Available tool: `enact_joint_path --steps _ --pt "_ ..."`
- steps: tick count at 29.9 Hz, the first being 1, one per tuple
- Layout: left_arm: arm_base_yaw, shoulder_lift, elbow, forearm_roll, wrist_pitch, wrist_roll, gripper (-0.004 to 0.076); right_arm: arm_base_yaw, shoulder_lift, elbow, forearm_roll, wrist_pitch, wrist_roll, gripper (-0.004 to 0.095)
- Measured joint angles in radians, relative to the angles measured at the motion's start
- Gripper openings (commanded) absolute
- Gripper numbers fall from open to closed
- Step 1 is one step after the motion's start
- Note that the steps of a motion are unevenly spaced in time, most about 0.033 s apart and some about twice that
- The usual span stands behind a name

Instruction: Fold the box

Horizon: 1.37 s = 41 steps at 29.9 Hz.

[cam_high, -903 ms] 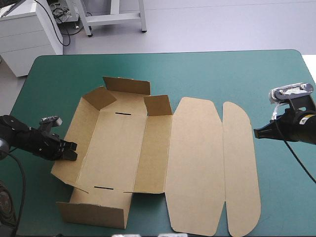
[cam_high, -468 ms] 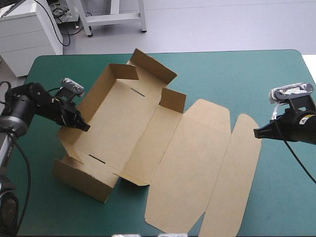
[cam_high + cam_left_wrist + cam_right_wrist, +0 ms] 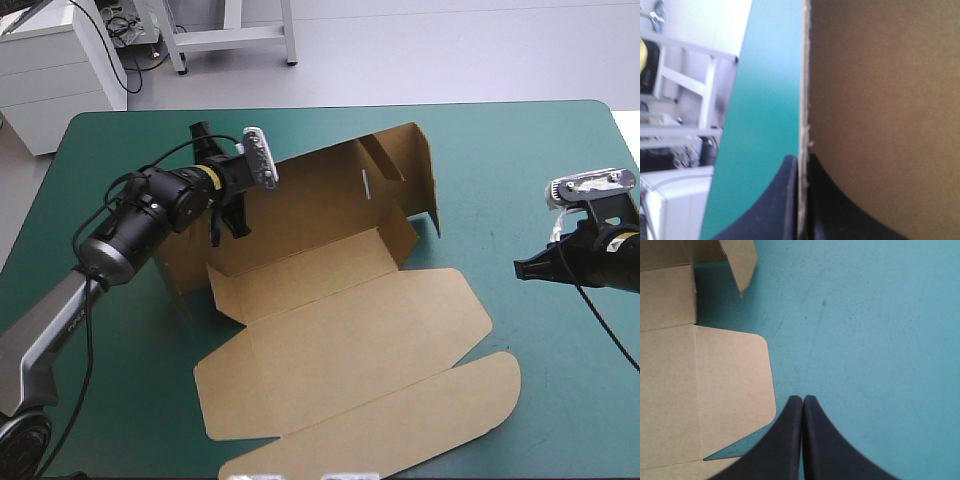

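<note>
The box sat left of centre on the teal-green counter, partly lifted. Its tray part was tipped up on edge toward the far side, and one end flap stood tall at the tray's right end. The lid lay flat toward the near edge, and its rounded tuck flap was nearest of all.

The left gripper pinched the box at the raised wall's left end. In the left wrist view the board ran edge-on through the gripper, with one black finger on each side of it and the counter beyond.

The right gripper hung near the counter's right edge, well apart from the box. Its fingers were pressed together into one point and held nothing. They were over bare counter, and the lid's rounded corner lay just beside them.
</note>
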Motion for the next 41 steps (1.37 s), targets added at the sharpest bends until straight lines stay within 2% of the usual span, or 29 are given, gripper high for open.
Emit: enact_joint_path --steps 7,13,17,22,26,30,41 --pt "-0.150 0.027 0.000 0.087 -0.155 0.003 -0.0008 0.000 0.000 0.000 0.010 0.009 0.011 -0.0020" --pt "-0.243 0.031 0.000 0.138 -0.242 0.006 -0.0008 0.000 0.000 0.000 0.037 0.014 0.014 -0.0020" --pt "-0.291 0.031 0.000 0.222 -0.254 0.004 -0.0008 0.000 0.000 0.000 0.038 0.014 0.015 -0.0019" --pt "-0.319 0.051 0.000 0.312 -0.220 -0.049 -0.0008 0.000 0.000 0.000 0.041 0.014 0.017 -0.0018" --pt "-0.336 0.083 0.000 0.426 -0.173 -0.160 -0.0008 0.000 0.000 0.000 0.042 0.014 0.017 -0.0018" --pt "-0.363 0.093 0.017 0.593 -0.170 -0.319 -0.0008 0.000 0.000 0.000 0.042 0.014 0.017 -0.0018" --pt "-0.433 0.140 0.111 1.241 -0.133 -0.959 -0.0008 0.000 0.000 0.000 0.043 0.008 0.049 -0.0018"
